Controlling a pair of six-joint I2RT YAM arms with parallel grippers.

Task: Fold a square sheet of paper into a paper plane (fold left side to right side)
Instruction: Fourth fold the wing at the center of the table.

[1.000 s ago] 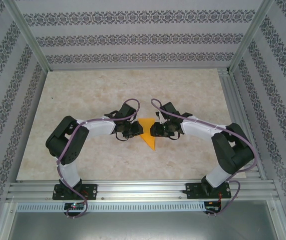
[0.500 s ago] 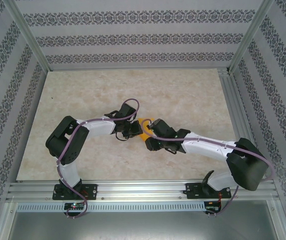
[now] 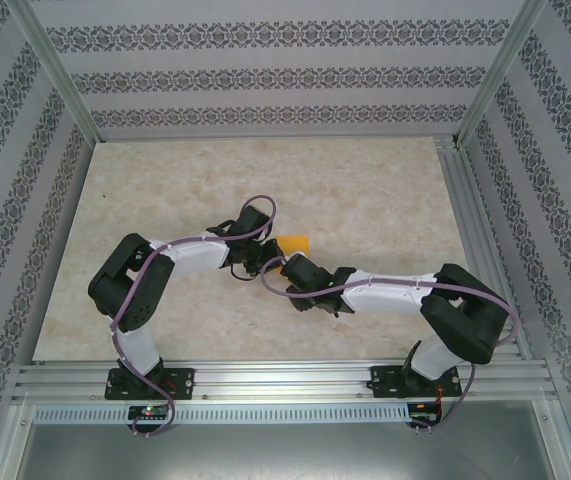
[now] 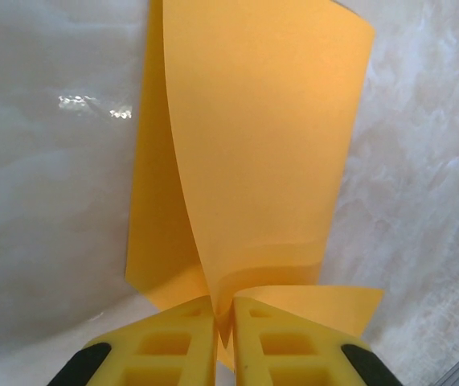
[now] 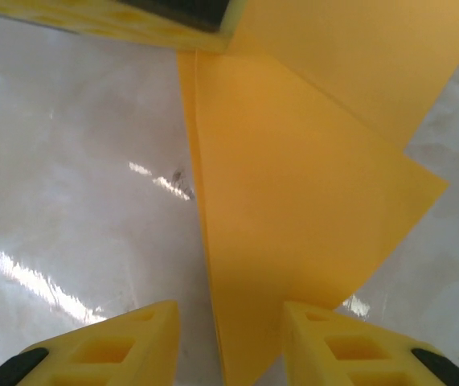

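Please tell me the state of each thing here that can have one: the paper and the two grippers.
paper: partly folded, one flap lifted and curving, the rest lying flat on the table.
left gripper: shut, pinching the edge of the lifted flap.
right gripper: open, fingers apart over the paper's narrow end, holding nothing.

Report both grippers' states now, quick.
Left gripper: closed, pinching the folded paper.
Right gripper: open, holding nothing; the paper's tip lies between its jaws.
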